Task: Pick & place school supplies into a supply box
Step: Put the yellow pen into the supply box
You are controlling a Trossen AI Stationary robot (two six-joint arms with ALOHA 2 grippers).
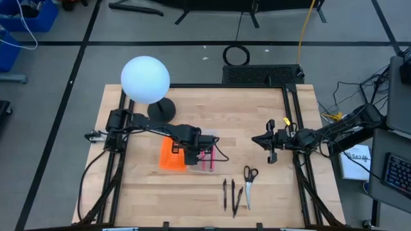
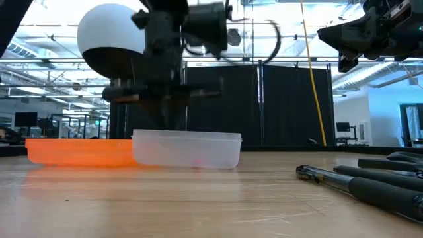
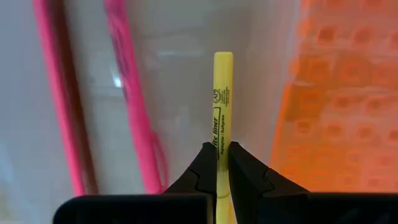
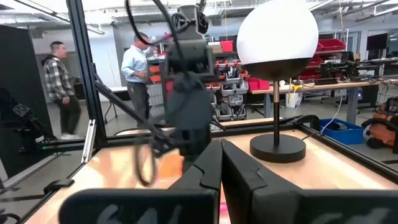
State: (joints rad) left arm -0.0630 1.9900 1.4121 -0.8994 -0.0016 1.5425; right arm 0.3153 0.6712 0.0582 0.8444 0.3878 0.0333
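My left gripper (image 3: 222, 155) points down over the supply box, a clear tray (image 1: 210, 158) (image 2: 187, 149), and is shut on a yellow highlighter (image 3: 222, 93). Two pink pens (image 3: 134, 106) lie on the box's floor. An orange tray (image 1: 171, 155) stands against the box's left side. Black-handled scissors (image 1: 249, 176) and dark pens (image 1: 231, 192) lie flat on the table near its front edge. My right gripper (image 1: 268, 144) (image 4: 221, 163) is shut on nothing, raised at the table's right side. My left gripper pinches the yellow highlighter's barrel (image 3: 221, 140) between its two fingers, on the barrel's two long sides. The fingers come from above and lie across it. The highlighter is level, lengthwise with the pink pens below it, over the box's floor.
A lamp with a white globe (image 1: 146, 80) and a round black base stands at the table's far left. The table's black frame rails run along its left and right edges. Bare wood lies between the box and the scissors.
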